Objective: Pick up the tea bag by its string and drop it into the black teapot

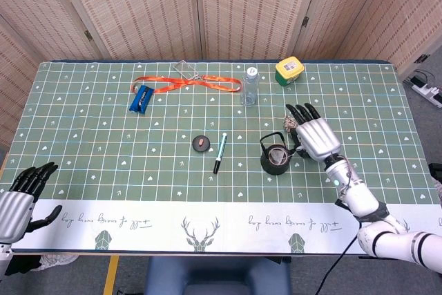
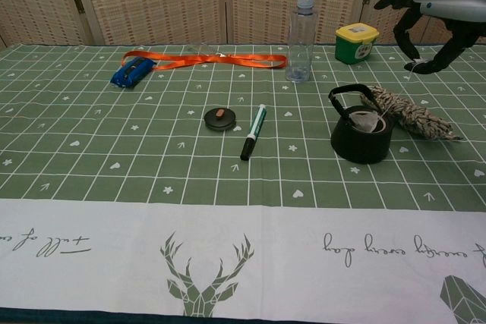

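Observation:
The black teapot (image 1: 277, 159) (image 2: 361, 135) stands right of the table's middle, and the pale tea bag (image 2: 364, 120) lies inside its opening. My right hand (image 1: 315, 136) (image 2: 444, 13) hovers just right of and above the pot, fingers spread, holding the tea bag's string by its tag. At the table's front left corner my left hand (image 1: 17, 202) hovers with its fingers apart and nothing in it; the chest view does not show it.
A frayed rope bundle (image 2: 410, 114) lies right behind the pot. A marker pen (image 1: 219, 153), a small round lid (image 1: 201, 143), a clear bottle (image 1: 249, 86), a yellow-lidded jar (image 1: 289, 70), an orange lanyard (image 1: 190, 85) and a blue object (image 1: 140, 97) sit on the cloth.

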